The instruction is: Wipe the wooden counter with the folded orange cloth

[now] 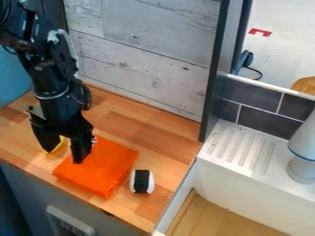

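Orange cloth (103,166), yellow object (60,144), both near spread hand (62,157)

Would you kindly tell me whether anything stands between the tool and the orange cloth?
Nothing visible blocks the tool from the orange cloth, though a yellow item shows close beside the tool, partly hidden by it.

White ridged drainboard (240,150) beside dark tiles (269,121); pale plank wall (144,60) behind wooden counter (150,131).
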Controlling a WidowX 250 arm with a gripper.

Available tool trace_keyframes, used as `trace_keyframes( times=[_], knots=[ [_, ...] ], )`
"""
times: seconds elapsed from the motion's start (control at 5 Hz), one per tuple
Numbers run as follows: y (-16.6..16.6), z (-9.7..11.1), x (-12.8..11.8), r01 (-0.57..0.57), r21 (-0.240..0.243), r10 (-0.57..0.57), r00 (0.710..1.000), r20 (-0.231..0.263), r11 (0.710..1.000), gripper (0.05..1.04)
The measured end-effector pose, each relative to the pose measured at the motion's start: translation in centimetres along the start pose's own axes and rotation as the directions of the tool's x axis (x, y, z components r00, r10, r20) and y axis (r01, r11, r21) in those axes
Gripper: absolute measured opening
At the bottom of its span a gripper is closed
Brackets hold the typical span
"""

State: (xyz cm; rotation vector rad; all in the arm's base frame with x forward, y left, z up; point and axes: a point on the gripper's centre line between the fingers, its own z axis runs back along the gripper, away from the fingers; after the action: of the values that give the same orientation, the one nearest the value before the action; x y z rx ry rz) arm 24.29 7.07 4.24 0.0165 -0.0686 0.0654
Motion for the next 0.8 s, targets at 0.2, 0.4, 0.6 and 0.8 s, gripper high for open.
trace_keyframes(
  times=[0.2,0.4,0.6,0.8],
  knots=[
    [-0.1,-0.6,-0.3,0.001,-0.004,-0.001,1.0,-0.024,1.0,1.0],
    [-0.1,-0.7,-0.3,0.005,-0.005,-0.005,1.0,-0.021,1.0,1.0],
    [0.0,-1.6,-0.5,-0.011,-0.001,0.011,0.999,-0.048,1.0,1.0],
    [0.1,-2.0,0.3,-0.008,-0.009,0.008,1.0,-0.022,1.0,1.001]
  ],
)
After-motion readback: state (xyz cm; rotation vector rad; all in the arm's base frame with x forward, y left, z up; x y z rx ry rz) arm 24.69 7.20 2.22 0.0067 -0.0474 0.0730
